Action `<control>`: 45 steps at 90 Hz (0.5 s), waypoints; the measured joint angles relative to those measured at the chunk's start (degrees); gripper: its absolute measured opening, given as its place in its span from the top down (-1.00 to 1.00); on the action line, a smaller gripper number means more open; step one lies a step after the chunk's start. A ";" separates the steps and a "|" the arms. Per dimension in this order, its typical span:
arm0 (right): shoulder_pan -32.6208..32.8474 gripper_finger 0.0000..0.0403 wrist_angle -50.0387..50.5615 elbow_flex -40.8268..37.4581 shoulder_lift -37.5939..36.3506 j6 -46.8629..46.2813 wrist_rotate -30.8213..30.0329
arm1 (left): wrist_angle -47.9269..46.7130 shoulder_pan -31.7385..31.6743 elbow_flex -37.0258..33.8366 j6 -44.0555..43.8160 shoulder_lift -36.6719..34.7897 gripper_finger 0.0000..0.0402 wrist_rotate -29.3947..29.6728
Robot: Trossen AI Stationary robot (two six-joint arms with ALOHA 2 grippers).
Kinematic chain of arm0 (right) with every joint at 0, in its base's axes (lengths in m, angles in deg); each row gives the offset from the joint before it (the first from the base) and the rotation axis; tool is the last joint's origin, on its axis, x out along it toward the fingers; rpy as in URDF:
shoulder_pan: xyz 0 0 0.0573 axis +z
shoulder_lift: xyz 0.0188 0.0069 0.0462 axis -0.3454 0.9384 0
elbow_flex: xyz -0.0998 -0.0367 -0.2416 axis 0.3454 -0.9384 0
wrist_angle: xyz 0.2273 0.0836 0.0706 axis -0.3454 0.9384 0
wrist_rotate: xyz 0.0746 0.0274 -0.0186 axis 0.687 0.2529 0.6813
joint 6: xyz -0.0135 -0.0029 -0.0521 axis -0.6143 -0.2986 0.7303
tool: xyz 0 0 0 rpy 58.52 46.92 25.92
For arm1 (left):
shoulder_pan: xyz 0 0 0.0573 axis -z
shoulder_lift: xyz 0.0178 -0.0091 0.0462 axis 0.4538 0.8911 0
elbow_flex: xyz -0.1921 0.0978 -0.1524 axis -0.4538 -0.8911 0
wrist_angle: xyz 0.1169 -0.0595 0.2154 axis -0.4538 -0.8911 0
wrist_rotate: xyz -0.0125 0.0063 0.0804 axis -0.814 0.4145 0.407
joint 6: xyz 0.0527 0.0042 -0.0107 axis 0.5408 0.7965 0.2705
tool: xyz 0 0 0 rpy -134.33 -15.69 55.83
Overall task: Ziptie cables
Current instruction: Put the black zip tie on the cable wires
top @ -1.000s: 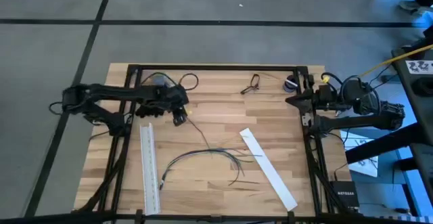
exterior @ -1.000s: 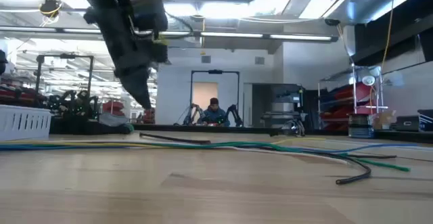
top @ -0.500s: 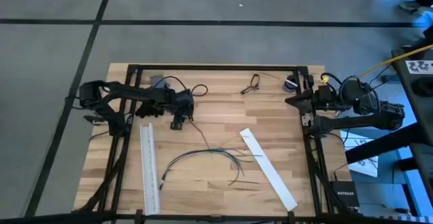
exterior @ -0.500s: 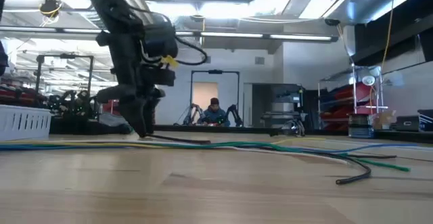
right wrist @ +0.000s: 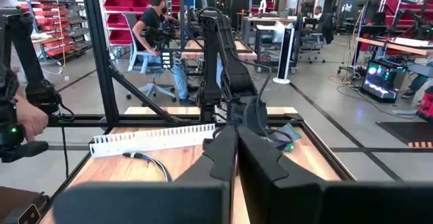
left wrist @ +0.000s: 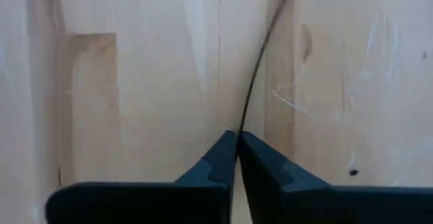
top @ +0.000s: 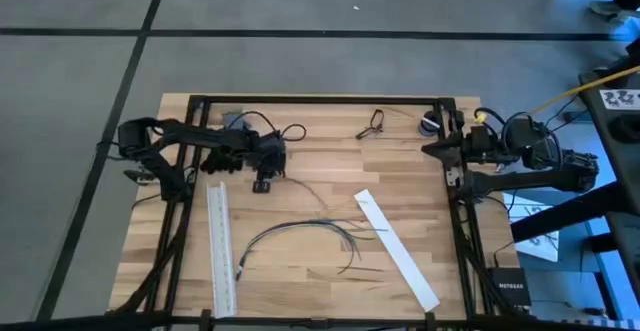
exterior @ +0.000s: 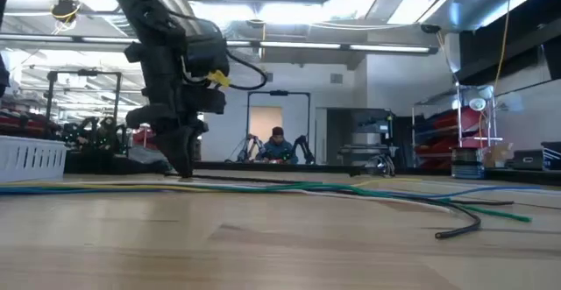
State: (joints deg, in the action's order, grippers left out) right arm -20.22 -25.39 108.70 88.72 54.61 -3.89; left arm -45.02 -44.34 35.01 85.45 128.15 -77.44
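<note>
— Left arm?
— Left gripper (left wrist: 237, 158), far-left of the wooden slatted table (top: 330, 271): fingers pinched together on one thin dark strand (left wrist: 252, 95), tips down at the boards.

— The rest?
— Loose bunch of thin multicoloured cables (top: 300, 233), curved, near-centre, between two long flat white strips (top: 220, 246). Right gripper (right wrist: 237, 158) parked far-right, fingers together, empty.

— Step?
— Gathering, I'd judge. Next: draw that strand toward the bunch; no tie yet on.
</note>
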 joint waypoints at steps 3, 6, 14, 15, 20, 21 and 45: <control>0.00 1.00 -0.02 0.00 0.00 0.00 0.02 | -0.19 0.01 0.06 -1.53 -0.40 0.99 -0.75; 0.00 1.00 0.00 0.00 0.02 0.01 0.01 | -0.35 -0.01 0.10 -3.26 -0.90 0.99 -1.85; 0.00 1.00 -0.02 0.00 0.00 0.02 0.02 | -0.65 0.20 0.15 -7.70 -2.68 1.00 -6.28; 0.00 1.00 -0.02 0.00 0.00 0.02 0.01 | -0.59 0.24 0.18 -8.31 -2.97 1.00 -6.71; 0.00 1.00 -0.02 0.00 0.00 0.00 0.00 | -0.12 0.28 0.41 -10.29 -4.28 1.00 -8.72; -0.01 1.00 -0.02 0.00 0.01 0.01 0.00 | -0.09 0.26 0.44 -10.89 -4.47 1.00 -8.81; -0.01 1.00 0.01 0.00 0.01 0.01 0.02 | 1.11 1.02 0.41 -15.42 -4.82 1.00 -8.85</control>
State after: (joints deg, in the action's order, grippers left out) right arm -20.23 -25.38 108.70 88.74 54.63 -3.87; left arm -43.90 -43.32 35.42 70.03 123.32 -86.30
